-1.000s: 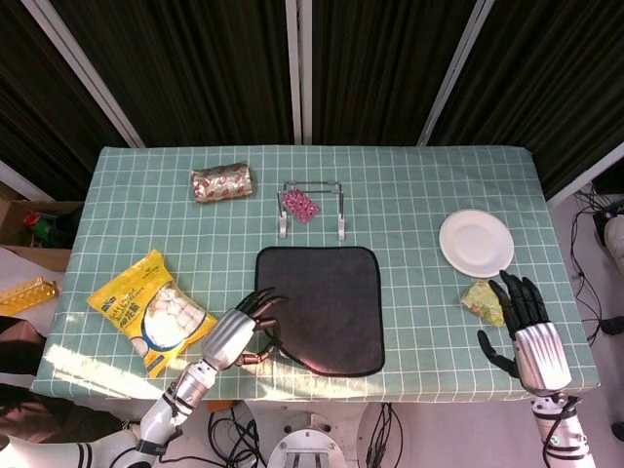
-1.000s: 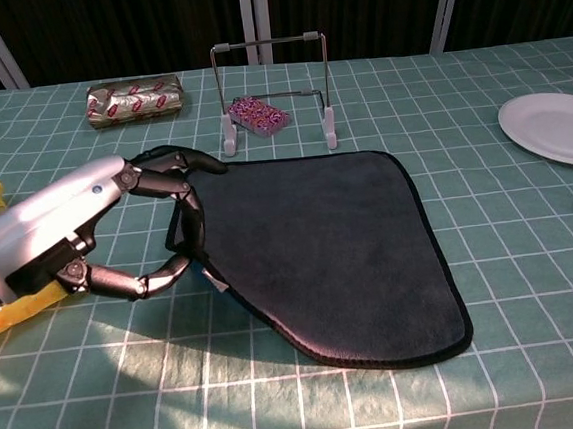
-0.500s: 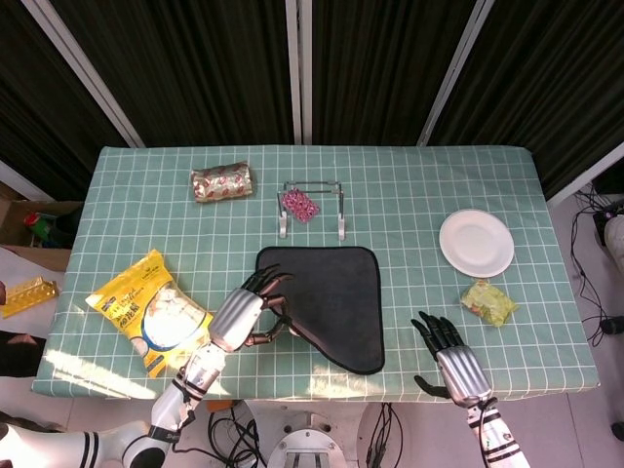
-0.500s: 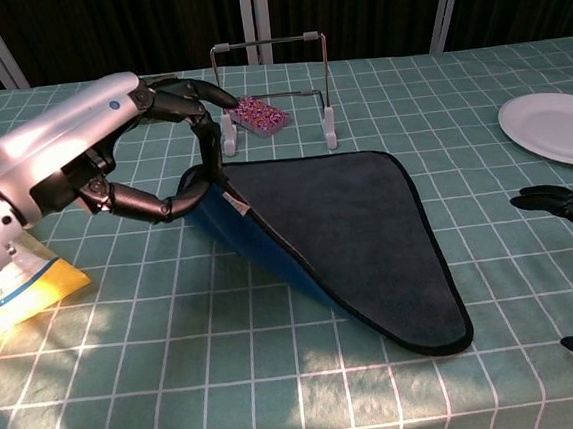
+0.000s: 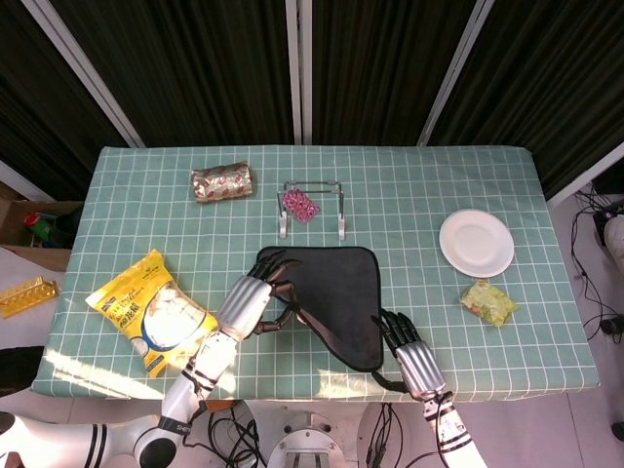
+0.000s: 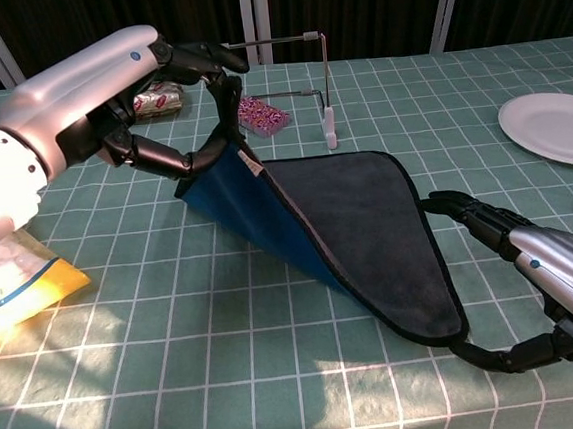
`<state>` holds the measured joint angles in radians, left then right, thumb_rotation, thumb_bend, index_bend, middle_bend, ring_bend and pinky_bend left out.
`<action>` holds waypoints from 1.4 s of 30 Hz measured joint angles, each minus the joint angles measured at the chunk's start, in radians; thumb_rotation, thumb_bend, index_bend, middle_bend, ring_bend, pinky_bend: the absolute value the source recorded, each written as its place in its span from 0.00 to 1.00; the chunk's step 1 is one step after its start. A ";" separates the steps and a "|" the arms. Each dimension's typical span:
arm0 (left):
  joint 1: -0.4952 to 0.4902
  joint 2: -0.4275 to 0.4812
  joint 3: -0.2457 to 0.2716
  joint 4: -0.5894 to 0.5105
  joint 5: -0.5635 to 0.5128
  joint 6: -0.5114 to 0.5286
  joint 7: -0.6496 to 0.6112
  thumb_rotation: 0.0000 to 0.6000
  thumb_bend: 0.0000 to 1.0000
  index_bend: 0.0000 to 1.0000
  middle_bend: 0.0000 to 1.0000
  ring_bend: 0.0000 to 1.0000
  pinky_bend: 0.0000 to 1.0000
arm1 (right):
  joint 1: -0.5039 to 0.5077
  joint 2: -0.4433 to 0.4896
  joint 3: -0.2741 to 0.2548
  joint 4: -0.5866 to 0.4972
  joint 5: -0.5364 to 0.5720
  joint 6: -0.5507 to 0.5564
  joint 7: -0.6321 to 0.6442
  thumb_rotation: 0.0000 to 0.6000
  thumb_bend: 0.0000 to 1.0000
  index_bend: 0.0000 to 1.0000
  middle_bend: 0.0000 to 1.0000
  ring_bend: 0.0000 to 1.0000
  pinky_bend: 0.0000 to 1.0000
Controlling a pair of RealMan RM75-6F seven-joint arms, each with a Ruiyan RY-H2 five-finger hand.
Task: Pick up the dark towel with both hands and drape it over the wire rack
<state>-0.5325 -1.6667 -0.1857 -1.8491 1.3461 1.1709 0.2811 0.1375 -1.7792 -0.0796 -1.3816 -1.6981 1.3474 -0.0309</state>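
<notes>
The dark towel (image 5: 341,289) lies on the table in front of the wire rack (image 5: 312,208), with its near-left corner raised. My left hand (image 5: 255,300) pinches that corner and holds it up, so the blue underside (image 6: 251,213) shows in the chest view. The left hand (image 6: 105,95) hangs level with the top bar of the rack (image 6: 323,76). My right hand (image 5: 410,357) is at the towel's near-right corner, fingers spread. In the chest view the right hand (image 6: 548,277) brackets that corner, fingers above and thumb below, gripping nothing.
A pink packet (image 5: 299,204) lies inside the rack's base. A white plate (image 5: 476,243) and a green packet (image 5: 490,301) sit at the right. A yellow snack bag (image 5: 146,310) lies at the left, and a gold foil roll (image 5: 221,181) at the back left.
My left hand has lifted the towel's corner higher and toward the rack, exposing the blue underside. My right hand has moved left from the table's right edge to the towel's near-right corner.
</notes>
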 measured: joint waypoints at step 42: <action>-0.027 0.037 -0.038 -0.051 -0.152 0.003 -0.074 1.00 0.66 0.82 0.16 0.03 0.12 | 0.008 -0.125 0.107 0.086 0.096 0.086 0.161 1.00 0.60 1.00 0.09 0.00 0.00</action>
<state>-0.5597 -1.6299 -0.2236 -1.9001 1.1940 1.1738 0.2066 0.1454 -1.9037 0.0274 -1.2961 -1.6020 1.4336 0.1301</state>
